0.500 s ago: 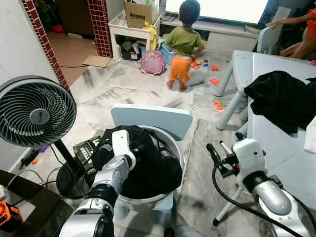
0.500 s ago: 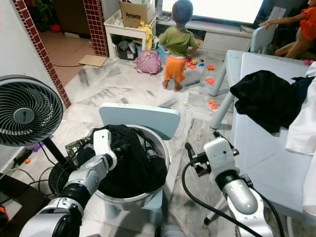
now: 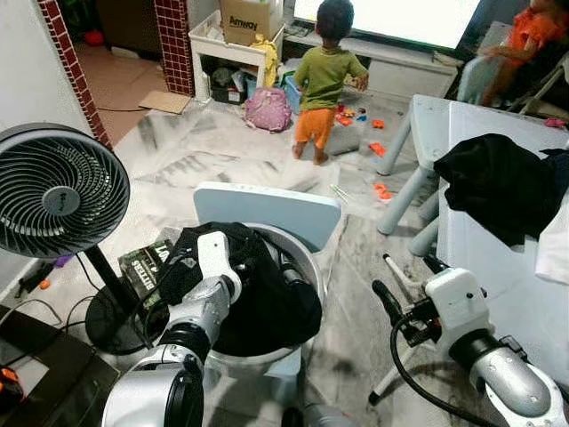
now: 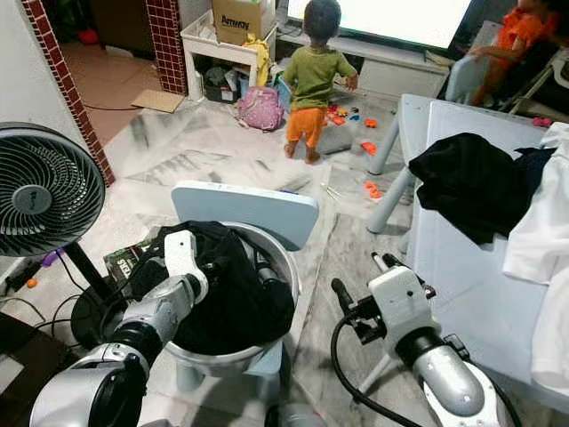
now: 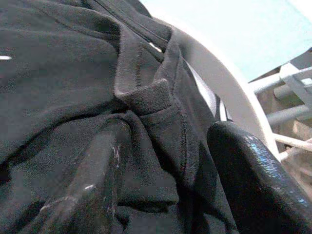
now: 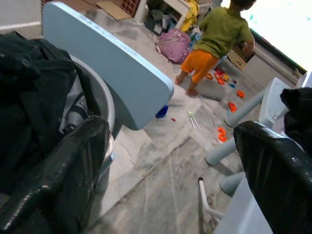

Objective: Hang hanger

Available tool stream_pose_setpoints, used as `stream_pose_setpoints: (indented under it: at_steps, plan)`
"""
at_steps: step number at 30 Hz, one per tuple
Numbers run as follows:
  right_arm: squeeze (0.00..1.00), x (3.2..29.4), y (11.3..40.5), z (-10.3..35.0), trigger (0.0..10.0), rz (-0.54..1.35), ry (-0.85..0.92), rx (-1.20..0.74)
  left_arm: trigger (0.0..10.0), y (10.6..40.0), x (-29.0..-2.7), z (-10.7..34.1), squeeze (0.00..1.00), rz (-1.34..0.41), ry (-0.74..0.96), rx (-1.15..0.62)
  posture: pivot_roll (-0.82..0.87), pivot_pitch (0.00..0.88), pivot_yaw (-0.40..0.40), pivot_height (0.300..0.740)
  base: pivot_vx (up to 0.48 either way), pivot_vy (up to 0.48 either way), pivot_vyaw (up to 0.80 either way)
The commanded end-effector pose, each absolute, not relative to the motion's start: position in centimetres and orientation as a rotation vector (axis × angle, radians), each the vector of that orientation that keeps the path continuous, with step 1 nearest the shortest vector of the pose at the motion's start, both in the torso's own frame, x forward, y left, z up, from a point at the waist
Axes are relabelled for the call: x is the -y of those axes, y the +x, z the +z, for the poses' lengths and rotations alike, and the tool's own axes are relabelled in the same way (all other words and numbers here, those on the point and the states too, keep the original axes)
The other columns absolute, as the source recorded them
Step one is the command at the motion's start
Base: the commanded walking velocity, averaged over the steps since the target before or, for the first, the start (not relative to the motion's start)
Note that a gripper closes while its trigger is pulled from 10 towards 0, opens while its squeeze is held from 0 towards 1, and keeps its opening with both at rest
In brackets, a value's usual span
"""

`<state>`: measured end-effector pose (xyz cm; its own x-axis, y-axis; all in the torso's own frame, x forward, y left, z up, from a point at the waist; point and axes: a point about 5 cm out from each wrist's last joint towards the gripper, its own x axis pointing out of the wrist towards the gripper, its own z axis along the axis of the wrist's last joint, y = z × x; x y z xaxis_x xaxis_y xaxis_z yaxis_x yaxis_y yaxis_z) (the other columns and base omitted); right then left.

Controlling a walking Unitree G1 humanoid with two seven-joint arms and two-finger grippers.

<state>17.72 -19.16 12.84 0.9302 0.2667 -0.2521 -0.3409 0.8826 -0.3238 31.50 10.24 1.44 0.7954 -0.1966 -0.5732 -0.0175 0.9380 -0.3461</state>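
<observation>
A pile of black clothes [image 3: 258, 294] fills a round grey basin [image 3: 313, 260] that stands on a light blue chair [image 3: 267, 209]. My left gripper [image 5: 165, 161] reaches into the basin and is open, its two fingers spread over a folded black collar. My right gripper [image 3: 391, 283] hangs open in the air to the right of the basin, above the floor, beside the table's edge, holding nothing. Another black garment [image 3: 498, 182] lies heaped on the light blue table [image 3: 484, 267], with a white cloth [image 4: 542, 240] next to it.
A black standing fan [image 3: 58, 200] is close on my left, with cables at its foot. A small child [image 3: 324, 80] stands on the marble floor ahead among orange toys [image 3: 385, 189], near a pink backpack [image 3: 269, 108]. Another person [image 3: 524, 31] sits at the far right.
The whole view has shifted slightly, so the camera moved. My right gripper sits a little lower and further right in the picture. My left gripper stays in the basin.
</observation>
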Motion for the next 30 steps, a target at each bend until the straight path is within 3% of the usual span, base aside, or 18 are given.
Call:
stream_pose_setpoints:
  at_steps: [1, 2, 4, 30]
  plan:
    - [0.0, 19.46, 17.48, 13.53, 10.0, 0.318, -0.393, -0.197, 10.0, 31.72, -9.57, 1.7, 0.0, -0.116, -0.344, -0.648, -0.32, 0.048, -0.123, 0.74, 0.0, 0.0, 0.0]
    - [0.0, 19.46, 17.48, 13.53, 10.0, 0.318, -0.393, -0.197, 10.0, 31.72, -9.57, 1.7, 0.0, -0.116, -0.344, -0.648, -0.32, 0.048, -0.123, 0.74, 0.0, 0.0, 0.0]
    - [0.0, 19.37, 17.24, 13.58, 10.0, 0.331, -0.4, -0.204, 0.0, 31.64, -9.57, 1.52, 0.0, -0.113, -0.331, -0.66, -0.32, 0.052, -0.124, 0.74, 0.0, 0.0, 0.0]
    - [0.0, 19.33, 17.94, 13.4, 10.0, 0.354, -0.415, -0.209, 0.0, 31.92, -10.04, 1.66, 0.0, -0.074, -0.315, -0.626, -0.32, 0.021, -0.124, 0.74, 0.0, 0.0, 0.0]
